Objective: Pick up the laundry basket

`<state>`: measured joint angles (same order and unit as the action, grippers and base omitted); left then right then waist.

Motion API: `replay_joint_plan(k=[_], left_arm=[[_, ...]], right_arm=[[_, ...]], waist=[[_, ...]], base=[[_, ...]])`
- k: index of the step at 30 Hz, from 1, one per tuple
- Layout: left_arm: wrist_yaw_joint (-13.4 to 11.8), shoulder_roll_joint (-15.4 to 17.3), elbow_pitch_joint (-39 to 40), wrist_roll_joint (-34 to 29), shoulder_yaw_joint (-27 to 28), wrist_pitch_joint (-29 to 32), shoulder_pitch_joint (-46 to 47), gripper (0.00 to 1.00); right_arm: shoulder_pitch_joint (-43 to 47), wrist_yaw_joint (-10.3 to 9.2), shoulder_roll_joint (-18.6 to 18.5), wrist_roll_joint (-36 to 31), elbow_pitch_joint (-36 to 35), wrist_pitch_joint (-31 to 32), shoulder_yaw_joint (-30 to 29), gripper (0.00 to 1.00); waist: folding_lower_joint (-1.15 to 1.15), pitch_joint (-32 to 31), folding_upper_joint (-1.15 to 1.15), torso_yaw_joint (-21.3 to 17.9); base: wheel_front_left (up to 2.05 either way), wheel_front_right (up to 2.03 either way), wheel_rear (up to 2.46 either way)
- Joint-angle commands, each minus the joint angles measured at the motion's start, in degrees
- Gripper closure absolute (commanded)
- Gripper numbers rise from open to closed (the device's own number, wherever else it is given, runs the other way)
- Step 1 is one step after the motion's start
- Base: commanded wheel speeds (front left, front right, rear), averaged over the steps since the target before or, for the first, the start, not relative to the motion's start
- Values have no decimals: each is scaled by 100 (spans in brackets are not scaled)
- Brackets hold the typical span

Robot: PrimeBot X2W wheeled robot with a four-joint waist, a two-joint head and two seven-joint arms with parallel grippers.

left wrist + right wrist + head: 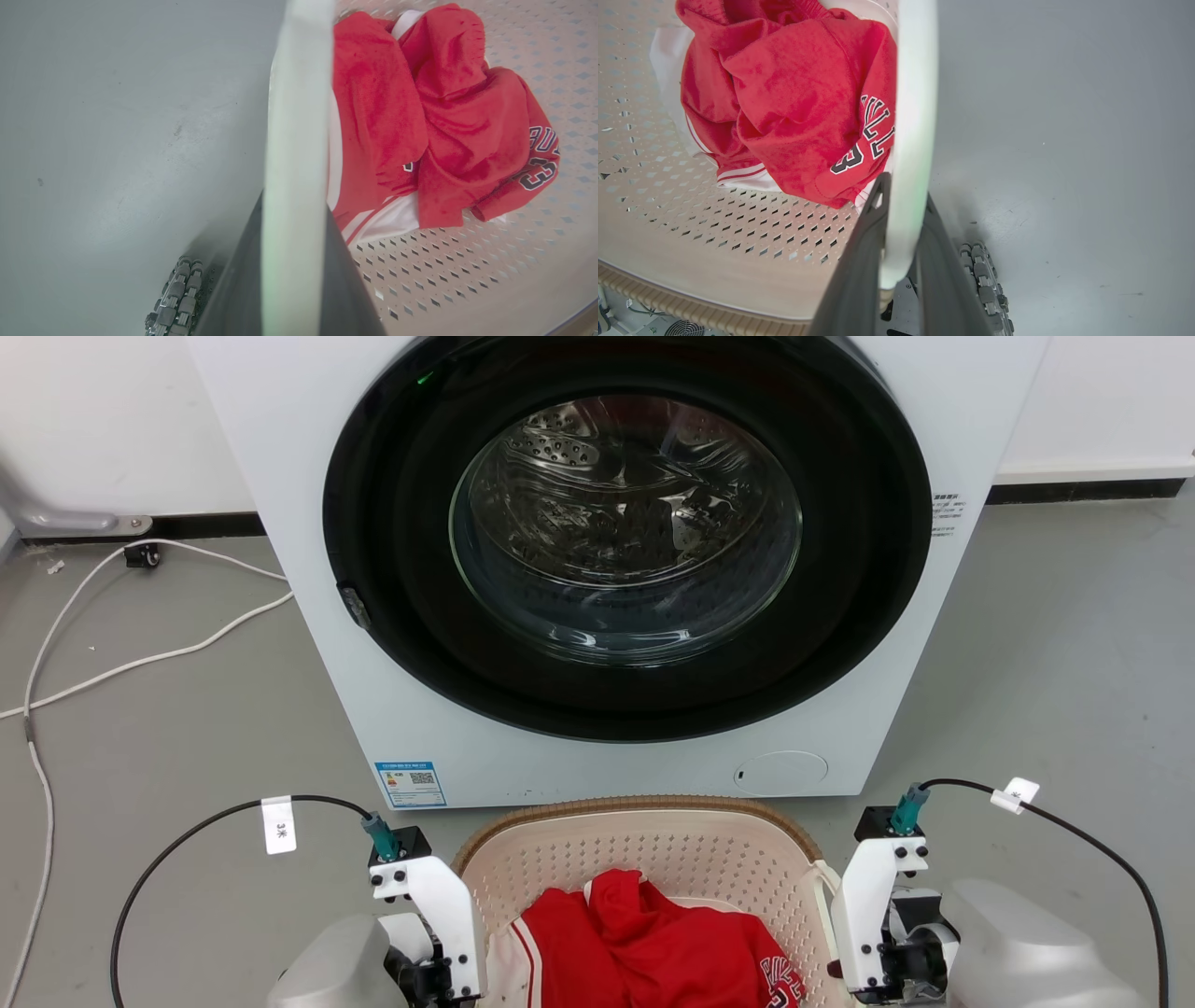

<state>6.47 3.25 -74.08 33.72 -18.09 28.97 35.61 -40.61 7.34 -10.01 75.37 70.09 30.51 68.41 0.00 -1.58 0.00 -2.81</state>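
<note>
The laundry basket [653, 855] is cream, perforated and brown-rimmed, and sits low in the head view just before the washing machine. A red jersey [653, 943] with white trim lies in it. My left gripper [294, 205] is shut on the basket's white side handle [296, 116], one dark finger on each side of the band. My right gripper [906, 191] is shut the same way on the opposite handle [915, 93]. In the head view, both wrists flank the basket, left [434, 933] and right [878, 933]. Whether the basket rests on the floor cannot be told.
The white washing machine [597, 569] stands directly behind the basket with its round door closed. White cables [140, 658] trail over the grey floor at the left. My base's roller wheels [177, 289] [985, 280] are close beneath each handle.
</note>
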Motion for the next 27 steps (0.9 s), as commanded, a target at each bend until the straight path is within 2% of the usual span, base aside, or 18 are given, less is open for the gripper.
replay_joint_plan(k=[1,27], left_arm=[[18,-24,36,41,-2,-52,35,100],[-42,-36,37,229,-68,-94,44,100]], right_arm=[[-55,27,36,28,-3,-15,17,100],[-58,26,19,85,-12,-69,70,100]], waist=[[0,1,0,-1],[0,2,0,-18]], base=[[0,0,0],[0,0,0]])
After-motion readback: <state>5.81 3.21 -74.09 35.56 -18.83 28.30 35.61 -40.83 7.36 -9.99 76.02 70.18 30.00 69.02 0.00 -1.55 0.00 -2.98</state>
